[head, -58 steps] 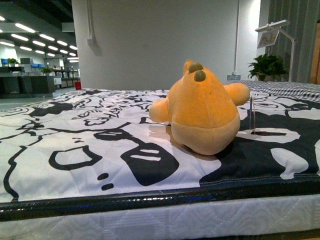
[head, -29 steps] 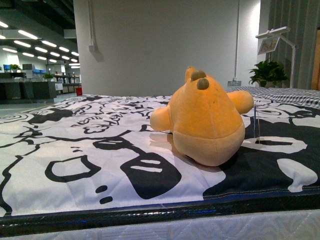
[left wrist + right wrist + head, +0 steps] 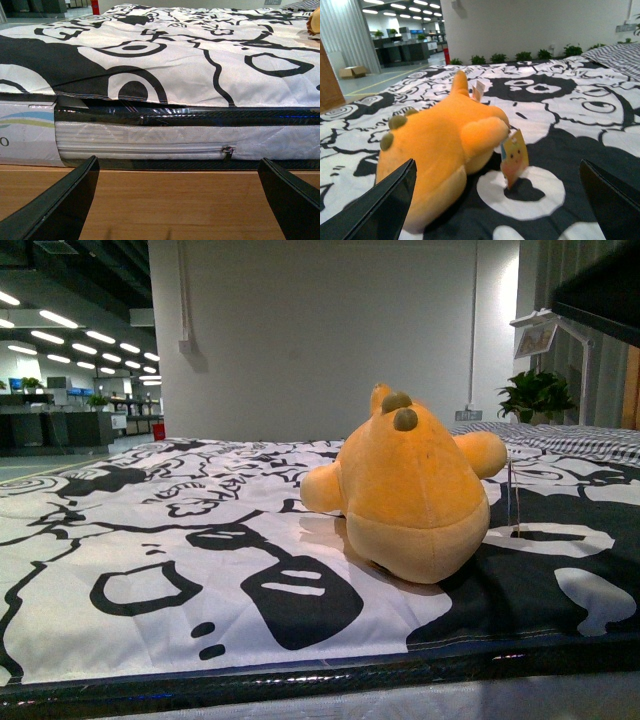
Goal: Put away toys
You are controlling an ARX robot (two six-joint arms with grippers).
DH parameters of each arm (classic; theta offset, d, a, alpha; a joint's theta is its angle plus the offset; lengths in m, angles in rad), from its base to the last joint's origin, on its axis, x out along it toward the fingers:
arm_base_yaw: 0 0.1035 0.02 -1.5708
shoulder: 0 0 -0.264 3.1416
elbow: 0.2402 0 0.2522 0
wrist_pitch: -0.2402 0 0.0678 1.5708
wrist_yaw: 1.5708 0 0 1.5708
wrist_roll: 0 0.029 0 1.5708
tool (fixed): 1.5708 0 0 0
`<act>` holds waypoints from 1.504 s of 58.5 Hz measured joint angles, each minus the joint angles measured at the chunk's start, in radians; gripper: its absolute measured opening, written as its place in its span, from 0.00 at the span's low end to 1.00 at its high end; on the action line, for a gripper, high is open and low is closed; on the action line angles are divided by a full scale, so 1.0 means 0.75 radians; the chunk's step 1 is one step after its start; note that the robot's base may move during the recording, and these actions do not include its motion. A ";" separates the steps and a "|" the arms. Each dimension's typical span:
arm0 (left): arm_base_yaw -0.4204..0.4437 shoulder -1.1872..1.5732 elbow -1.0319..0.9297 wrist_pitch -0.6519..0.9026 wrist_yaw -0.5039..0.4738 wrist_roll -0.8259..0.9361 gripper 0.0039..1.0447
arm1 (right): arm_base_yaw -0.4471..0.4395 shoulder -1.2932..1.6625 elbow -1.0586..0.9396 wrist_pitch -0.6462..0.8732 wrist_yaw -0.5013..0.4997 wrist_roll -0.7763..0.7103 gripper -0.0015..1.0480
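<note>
Front view: orange-yellow plush animal (image 3: 410, 495), rounded, two brown-grey nubs on head, lies on black-and-white patterned bed cover (image 3: 150, 530), right of centre, near front edge. Green potted plant (image 3: 537, 395) behind, well apart.

Left wrist view: left gripper (image 3: 177, 159) low, facing white quilted mattress side (image 3: 150, 140) above wooden platform (image 3: 175, 200). Black fingers (image 3: 60, 205) spread wide, holding nothing.

Right wrist view: right gripper (image 3: 497, 161) above cover, fingers (image 3: 610, 200) spread wide, nothing pinched. Plush lies just ahead; paper tag (image 3: 515, 157) hangs beside its limb.
</note>
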 joint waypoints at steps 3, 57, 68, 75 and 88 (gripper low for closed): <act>0.000 0.000 0.000 0.000 0.000 0.001 0.94 | 0.053 0.047 0.054 -0.006 0.016 -0.018 0.94; 0.000 0.000 0.000 0.000 -0.001 0.001 0.94 | 0.322 0.711 0.541 -0.057 0.288 -0.180 0.94; 0.000 0.000 0.000 0.000 0.000 0.001 0.94 | 0.313 0.771 0.514 -0.027 0.316 -0.194 0.94; 0.000 0.000 0.000 0.000 0.000 0.001 0.94 | 0.311 0.792 0.499 -0.015 0.326 -0.193 0.94; 0.000 0.000 0.000 0.000 0.000 0.000 0.94 | 0.311 0.806 0.488 -0.001 0.338 -0.194 0.94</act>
